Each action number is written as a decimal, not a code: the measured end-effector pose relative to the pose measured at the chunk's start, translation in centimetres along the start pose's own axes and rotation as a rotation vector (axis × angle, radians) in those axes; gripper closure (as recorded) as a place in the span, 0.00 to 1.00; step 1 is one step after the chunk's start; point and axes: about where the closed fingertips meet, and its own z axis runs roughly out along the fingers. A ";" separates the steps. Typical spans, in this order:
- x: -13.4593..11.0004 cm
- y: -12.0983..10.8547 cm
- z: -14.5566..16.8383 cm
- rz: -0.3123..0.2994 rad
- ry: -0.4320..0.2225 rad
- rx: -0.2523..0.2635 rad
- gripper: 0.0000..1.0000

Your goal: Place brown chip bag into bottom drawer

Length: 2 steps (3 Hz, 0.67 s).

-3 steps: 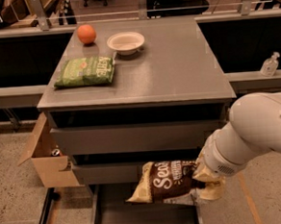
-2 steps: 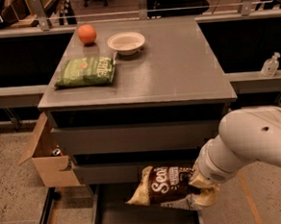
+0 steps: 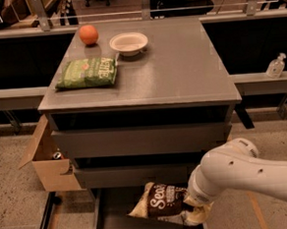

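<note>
**Supervisor:** Start with the big items.

**Inspector:** A grey cabinet [image 3: 180, 69] stands at centre with three drawers. The two upper ones are pushed in. The bottom drawer [image 3: 117, 227] is pulled out towards the near edge, and its flat floor is bare on the left. The robot's white arm [image 3: 246, 173] reaches in from the near right, low down and level with that drawer. An open cardboard box [image 3: 51, 172] sits against the cabinet's left side.

**Supervisor:** And the task item?

**Inspector:** The brown chip bag [image 3: 162, 204] lies tilted over the open bottom drawer, right of its middle, with the lettering facing up. I cannot tell whether its lower edge touches the floor. The gripper [image 3: 195, 212] is at the bag's right end, mostly hidden under the wrist, and appears clamped on that end.

**Supervisor:** Anything else?

**Inspector:** The cabinet top holds a green chip bag [image 3: 87, 72] on the left, with a white bowl [image 3: 128, 42] and an orange [image 3: 88, 34] at the far edge. A small bottle [image 3: 276, 67] stands on the ledge at right. None of these are involved.

**Supervisor:** What stage is it at?

**Inspector:** In my judgement this is the placing step, and it is nearly done. What remains is to lower the bag until it rests flat inside the low sides and let go. The arm then needs to lift out without dragging the bag over the rim.
</note>
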 end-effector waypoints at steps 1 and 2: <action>0.8 -0.3 6.3 0.044 0.007 0.002 1.00; 0.6 -0.5 7.2 0.110 0.000 0.010 1.00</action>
